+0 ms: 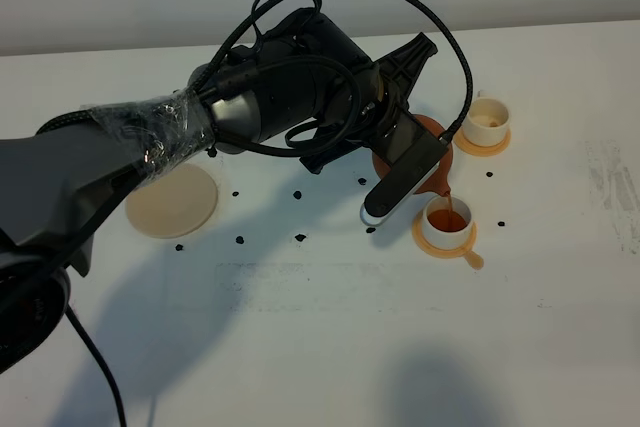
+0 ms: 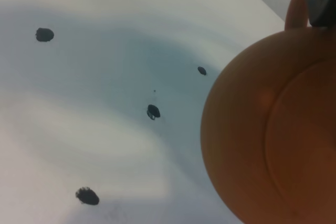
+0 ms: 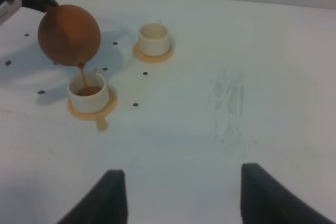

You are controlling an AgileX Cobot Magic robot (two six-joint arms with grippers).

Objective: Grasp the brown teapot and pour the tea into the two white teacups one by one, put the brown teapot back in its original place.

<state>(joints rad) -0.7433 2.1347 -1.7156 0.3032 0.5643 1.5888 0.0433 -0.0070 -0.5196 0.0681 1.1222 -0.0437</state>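
The brown teapot (image 1: 440,169) (image 2: 273,129) (image 3: 68,35) hangs tilted over the nearer white teacup (image 1: 446,219) (image 3: 88,93), and a thin stream of tea runs from its spout into the cup, which holds brown tea. My left gripper (image 1: 405,122) is shut on the teapot at its handle side, mostly hidden under the arm. The second white teacup (image 1: 487,119) (image 3: 154,38) stands on its orange saucer farther back, pale inside. The cream coaster (image 1: 172,202) lies bare at the left. My right gripper (image 3: 181,198) stands open over bare table, holding nothing.
Small black marks (image 1: 300,237) dot the white table (image 1: 320,327) between the coaster and the cups. The nearer saucer (image 1: 468,253) has a small tab pointing towards the front. A scuffed patch (image 1: 610,187) shows at the right.
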